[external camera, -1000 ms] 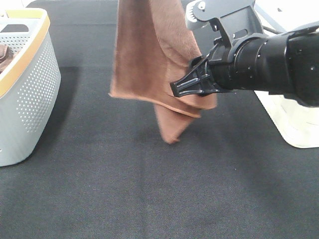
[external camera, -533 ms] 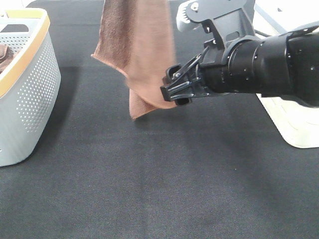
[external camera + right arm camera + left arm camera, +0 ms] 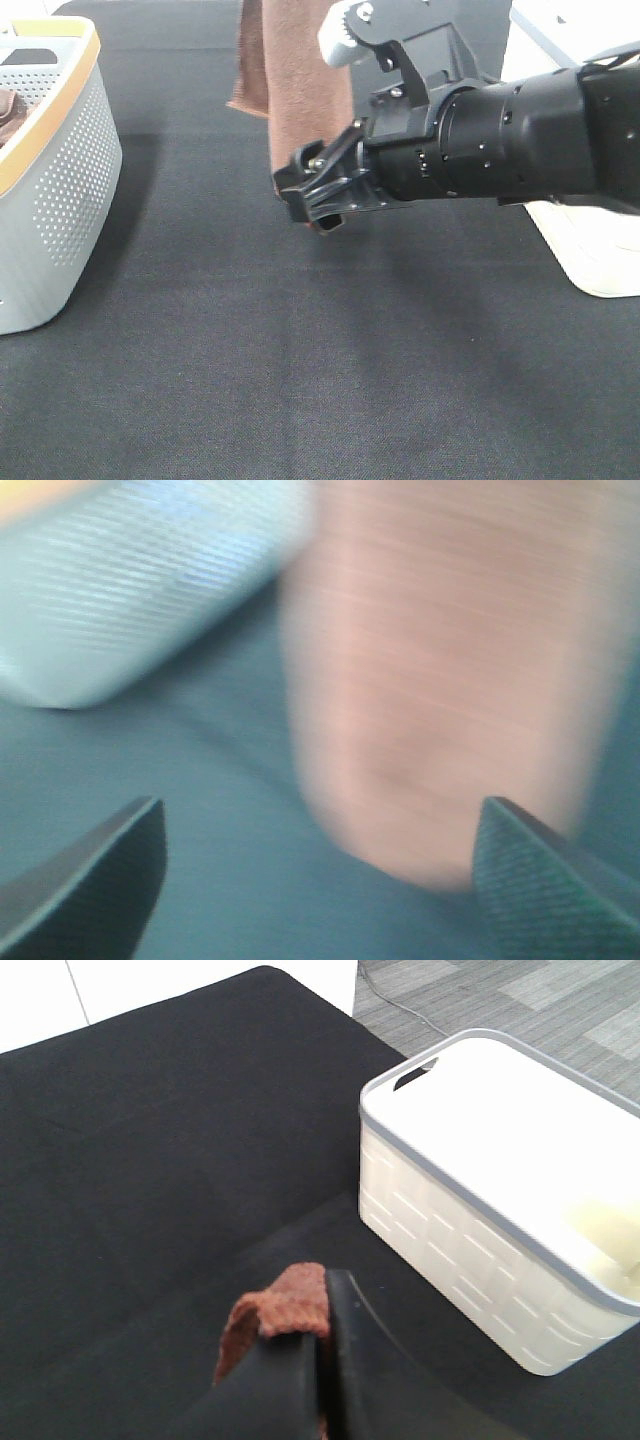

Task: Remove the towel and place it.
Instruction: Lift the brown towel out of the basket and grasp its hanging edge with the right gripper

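The reddish-brown towel (image 3: 295, 90) hangs down from above the top of the exterior view, its lower end hidden behind my right gripper (image 3: 312, 196). That gripper reaches in from the right and stands open just in front of the cloth. In the blurred right wrist view the towel (image 3: 440, 680) hangs ahead of the wide-apart fingertips (image 3: 110, 870), which do not touch it. My left gripper (image 3: 325, 1305) is out of the exterior view. Its wrist view shows it shut on a bunched edge of the towel (image 3: 285, 1310), high above the table.
A grey perforated basket (image 3: 60, 200) with a yellow rim stands at the left, a darker brown cloth (image 3: 8, 115) inside it. A white basket (image 3: 590, 240) stands at the right edge, and the left wrist view shows this white basket (image 3: 470, 1210) open-topped. Black mat (image 3: 300, 380) covers the table.
My right gripper has opened, let go of the towel's lower part and moved left. The towel now hangs straighter and narrower from the left gripper, with its lower corner higher up.
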Action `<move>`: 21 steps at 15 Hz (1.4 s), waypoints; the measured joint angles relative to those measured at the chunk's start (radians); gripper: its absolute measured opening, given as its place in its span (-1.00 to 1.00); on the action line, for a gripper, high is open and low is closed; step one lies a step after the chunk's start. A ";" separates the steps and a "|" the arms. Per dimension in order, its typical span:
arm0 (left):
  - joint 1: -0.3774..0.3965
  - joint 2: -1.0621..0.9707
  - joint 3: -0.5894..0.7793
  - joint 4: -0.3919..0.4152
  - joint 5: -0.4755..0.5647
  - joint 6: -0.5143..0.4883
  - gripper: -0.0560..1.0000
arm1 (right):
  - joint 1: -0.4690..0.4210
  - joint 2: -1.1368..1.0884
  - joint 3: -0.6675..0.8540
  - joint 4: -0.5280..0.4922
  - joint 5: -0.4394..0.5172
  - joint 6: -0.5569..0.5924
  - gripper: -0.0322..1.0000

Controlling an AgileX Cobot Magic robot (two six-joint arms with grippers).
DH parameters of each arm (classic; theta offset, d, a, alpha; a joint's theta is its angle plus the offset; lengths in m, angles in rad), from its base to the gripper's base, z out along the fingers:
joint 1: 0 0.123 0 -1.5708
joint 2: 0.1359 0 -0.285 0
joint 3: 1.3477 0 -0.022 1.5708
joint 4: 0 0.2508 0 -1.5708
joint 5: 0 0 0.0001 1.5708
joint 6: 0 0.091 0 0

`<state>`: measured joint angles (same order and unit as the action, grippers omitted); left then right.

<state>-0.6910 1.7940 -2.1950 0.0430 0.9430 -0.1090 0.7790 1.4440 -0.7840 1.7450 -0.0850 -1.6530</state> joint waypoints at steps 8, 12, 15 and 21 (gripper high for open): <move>0.000 0.016 0.000 -0.028 -0.046 0.000 -0.89 | 0.000 0.019 -0.097 -0.002 0.250 -0.082 0.52; 0.000 0.016 0.000 -0.032 -0.018 0.000 -0.89 | 0.000 0.134 -0.210 -0.003 0.284 -0.130 0.52; 0.000 0.016 0.000 -0.034 -0.003 0.000 -0.89 | 0.000 0.223 -0.256 -0.005 0.174 -0.131 0.52; 0.000 0.016 0.000 -0.018 0.009 0.002 -0.89 | 0.000 0.272 -0.256 -0.003 -0.153 -0.108 0.52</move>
<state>-0.6910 1.8100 -2.1950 0.0250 0.9520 -0.1070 0.7790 1.7160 -1.0400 1.7420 -0.2380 -1.7610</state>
